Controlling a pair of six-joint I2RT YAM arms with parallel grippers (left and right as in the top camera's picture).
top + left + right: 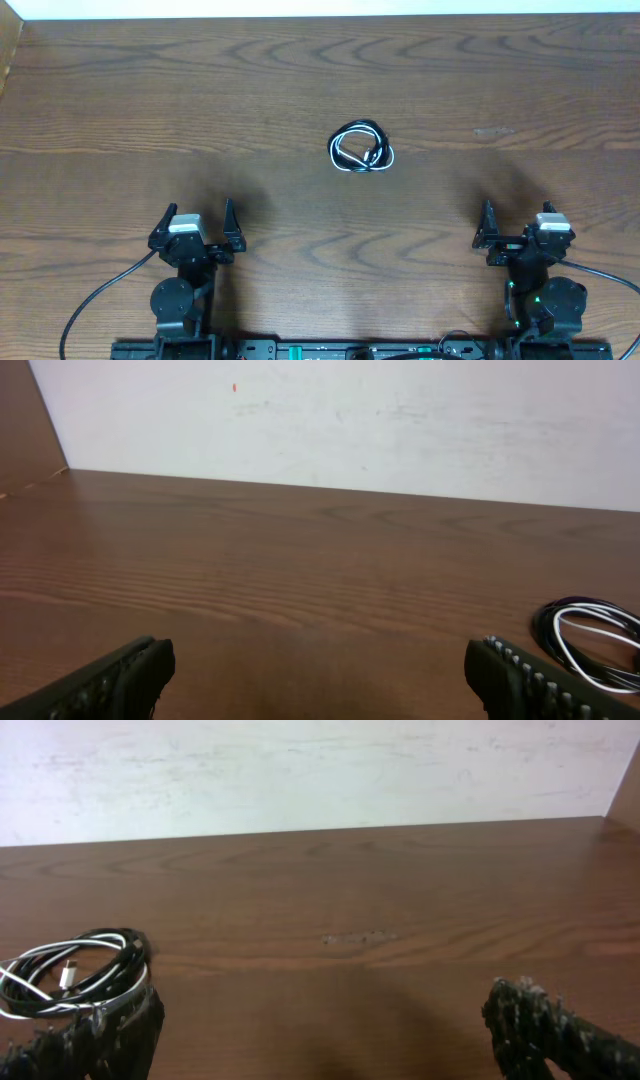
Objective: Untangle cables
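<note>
Cables [361,148] lie in one small coil of black and white cord on the table [120,100], well ahead of both arms. The coil sits at about two o'clock from the left gripper [198,215] and ten o'clock from the right gripper [518,218] – neither is clearly nearer. Both grippers hover with jaws spread wide, holding nothing. The coil is roughly round, with no clear long axis. Crossings and end plugs are too small to read – the left wrist view crops the coil and the right finger [105,1040] overlaps it.

Even bright light, soft shadows, slightly blurry wrist views
</note>
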